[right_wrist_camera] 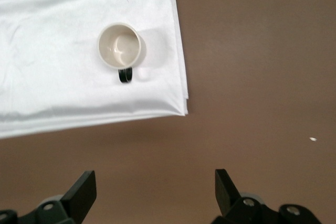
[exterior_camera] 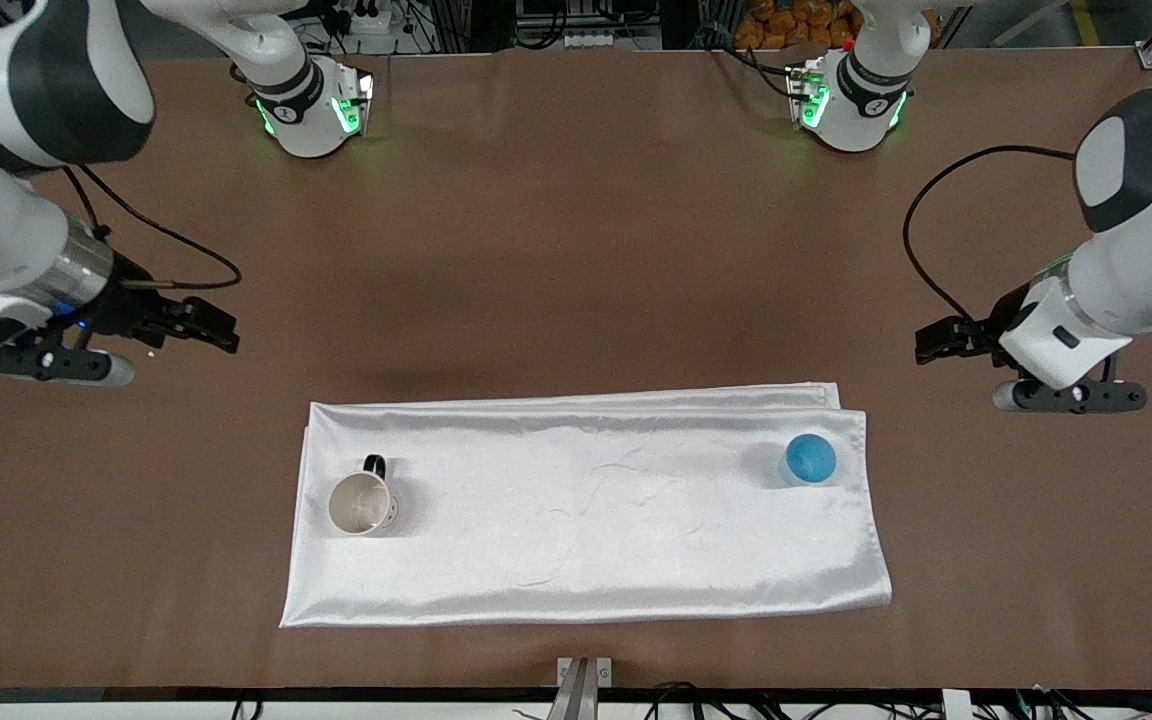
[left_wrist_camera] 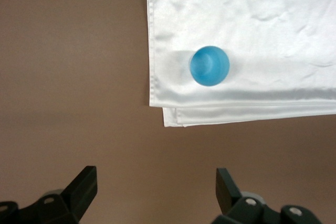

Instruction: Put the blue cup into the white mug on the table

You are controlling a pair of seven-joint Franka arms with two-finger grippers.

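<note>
Table, cloth, mug and cup, with both grippers held apart over bare brown.

We see the table (exterior_camera: 576, 250) filling the view, and on it a shiny white cloth (exterior_camera: 586, 510) folded into a long rectangle, nearer to the front camera than the arms' bases. We find the white mug (exterior_camera: 363, 502) upright on the cloth toward the right arm's end, its black handle turned away from the front camera and its pale inside holding nothing. We find the blue cup (exterior_camera: 810, 459) on the cloth's corner toward the left arm's end, well apart from the mug, nothing showing inside it. We can read no writing on either. The left gripper (exterior_camera: 928, 342) hangs released over bare table near the cup's end; the right gripper (exterior_camera: 221, 331) hangs likewise, fingers spread, near the mug's end.
</note>
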